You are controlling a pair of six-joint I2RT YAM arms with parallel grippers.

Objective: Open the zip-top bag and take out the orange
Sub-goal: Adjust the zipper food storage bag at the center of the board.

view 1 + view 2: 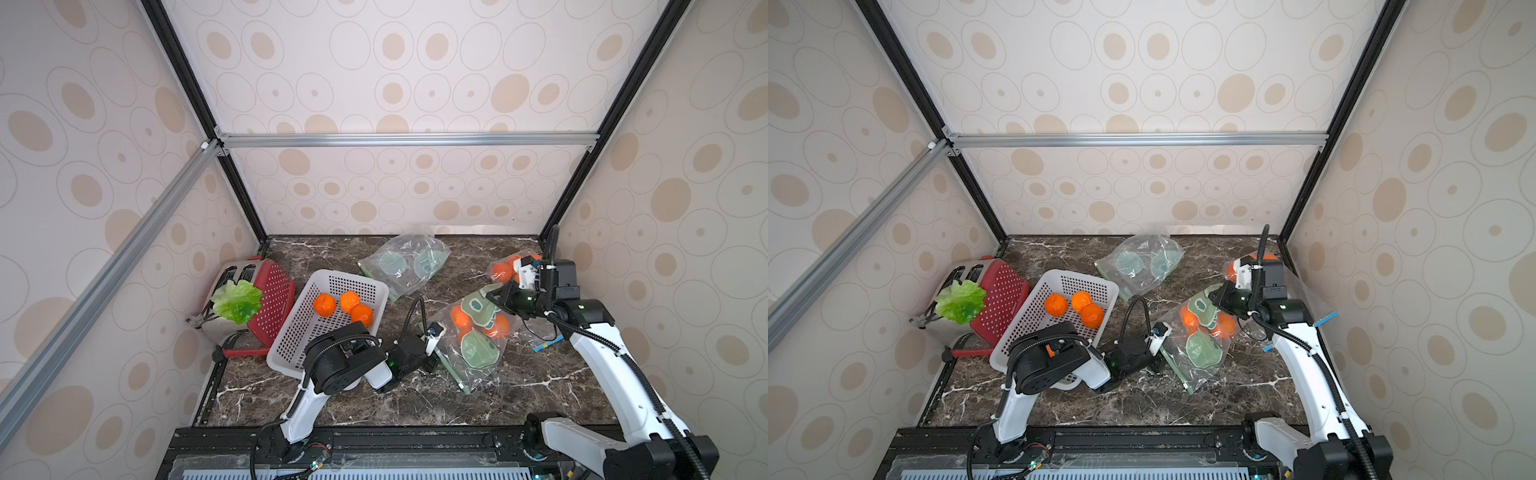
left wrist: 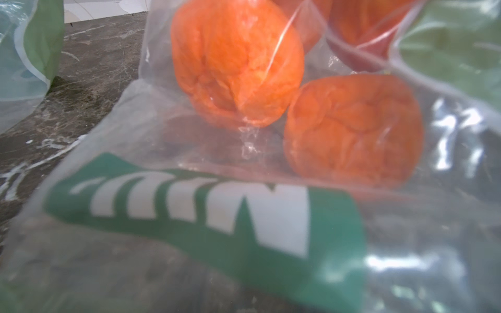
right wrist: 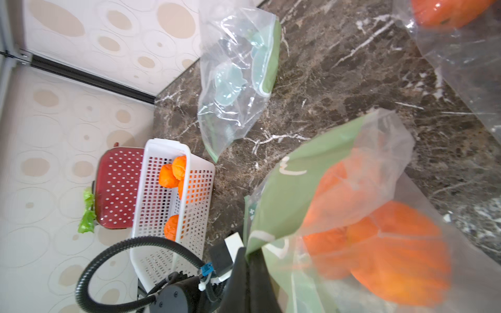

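Zip-top bag (image 1: 478,353), far corner pinched in right tool (image 1: 493,296)

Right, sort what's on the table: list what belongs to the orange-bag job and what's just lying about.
Job: zip-top bag with oranges inside, pinched by the right gripper; left gripper at its green zip edge; white basket, likely the drop-off.
Lying about: toaster, lettuce, empty bag at the back, another orange-filled bag by the right wall.

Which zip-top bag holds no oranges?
The flat, empty bag beyond the white basket; the middle bag and the right-corner bag both contain oranges.
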